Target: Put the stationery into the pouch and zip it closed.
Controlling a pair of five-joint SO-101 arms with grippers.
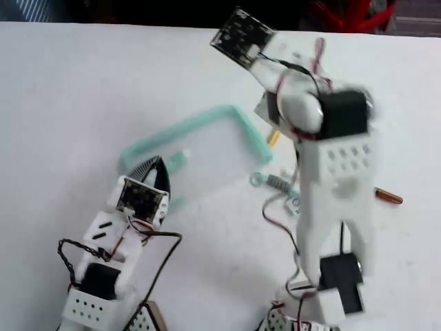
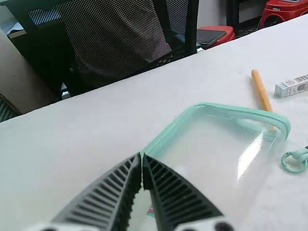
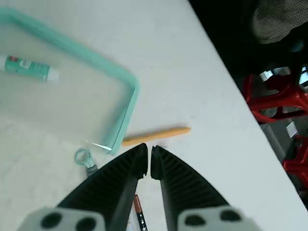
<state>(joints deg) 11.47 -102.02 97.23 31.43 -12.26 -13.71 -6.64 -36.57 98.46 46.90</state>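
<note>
Lying seemingly inside the pouch (image 3: 132, 94), a tube (image 3: 27, 68) shows from right wrist.

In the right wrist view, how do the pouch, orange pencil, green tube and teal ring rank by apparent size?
First pouch; then orange pencil and green tube, about alike, tube farther away, so unranked; last teal ring.

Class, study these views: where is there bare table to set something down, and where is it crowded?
Bare: the table stretch left of the pouch, beyond the left claw; the corner right of the brown pen. Crowded: between pouch and right arm, with orange pencil and ring pull.
</note>
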